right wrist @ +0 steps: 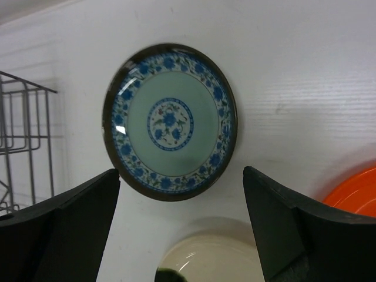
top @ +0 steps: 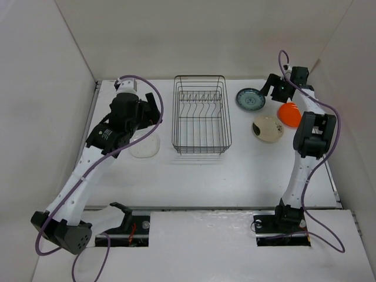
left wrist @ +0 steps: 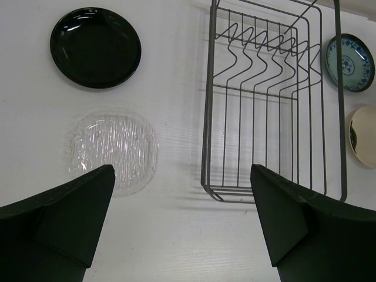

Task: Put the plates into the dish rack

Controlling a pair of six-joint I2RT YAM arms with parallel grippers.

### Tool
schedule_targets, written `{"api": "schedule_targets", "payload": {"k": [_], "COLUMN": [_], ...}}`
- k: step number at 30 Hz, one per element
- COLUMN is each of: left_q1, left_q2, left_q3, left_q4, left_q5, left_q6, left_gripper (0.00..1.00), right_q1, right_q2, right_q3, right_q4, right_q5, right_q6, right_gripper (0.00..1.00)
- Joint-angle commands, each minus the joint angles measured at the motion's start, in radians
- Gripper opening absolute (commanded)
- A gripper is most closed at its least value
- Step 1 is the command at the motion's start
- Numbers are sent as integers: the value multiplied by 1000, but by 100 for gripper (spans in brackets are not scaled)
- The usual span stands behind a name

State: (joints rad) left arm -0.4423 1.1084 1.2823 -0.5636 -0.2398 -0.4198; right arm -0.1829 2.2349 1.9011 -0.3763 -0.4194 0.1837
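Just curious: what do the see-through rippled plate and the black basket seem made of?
The translucent rippled plate looks like glass or clear plastic: the table shows through. The black wire dish rack seems coated metal: thin, rigid, matte rods.

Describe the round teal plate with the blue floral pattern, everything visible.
The round teal floral-patterned plate looks like glazed ceramic: pale green centre, blue medallion, blue flower band, dark rim. It lies flat, face up, on the white table, right of the black wire dish rack, beyond the round cream plate. The open right gripper is above it, apparently not touching.
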Motion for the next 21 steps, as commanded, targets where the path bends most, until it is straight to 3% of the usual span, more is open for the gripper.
{"api": "schedule_targets", "payload": {"k": [1, 7, 21], "left_q1": [7, 16, 47], "left_q2": [-21, -1, -1], "left_q3": [-9, 20, 11], "left_q4": [45, 27, 27], "left_q5": [29, 75, 128], "left_q6": [12, 12, 32], "left_gripper": [100, 100, 100], "right_q1": [-7, -7, -16], "right_q2": [40, 129, 267], "right_q3": [70, 183, 323], "right_q4": [-50, -127, -252], "right_q5": [-12, -96, -39], "right_q6": [-21, -21, 8], "right_gripper": [90, 90, 87]}}
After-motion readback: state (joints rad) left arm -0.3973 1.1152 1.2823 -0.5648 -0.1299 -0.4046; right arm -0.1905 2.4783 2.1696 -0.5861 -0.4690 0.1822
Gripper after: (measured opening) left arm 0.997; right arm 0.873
